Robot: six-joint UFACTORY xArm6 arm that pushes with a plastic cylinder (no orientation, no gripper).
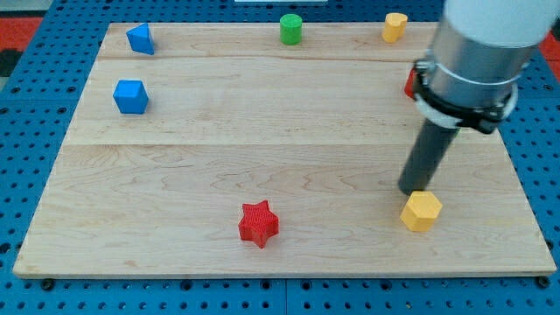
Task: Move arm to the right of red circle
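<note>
My tip (411,190) is low, just behind the yellow hexagon (421,211) at lower right, holding nothing, the red block (409,83) half hidden

On the board (262,131), my tip (409,190) is low, just behind the yellow hexagon (421,211) near the view's bottom right. The red star (258,223) lies left of that hexagon, well apart. Along the view's top sit the blue wedge-like block (140,39), green cylinder (290,29) and yellow cylinder (395,27), left to right. The blue cube (130,96) lies below the wedge-like block. A red block (409,84), shape unclear, is partly hidden behind the arm (477,61) at the right.
</note>
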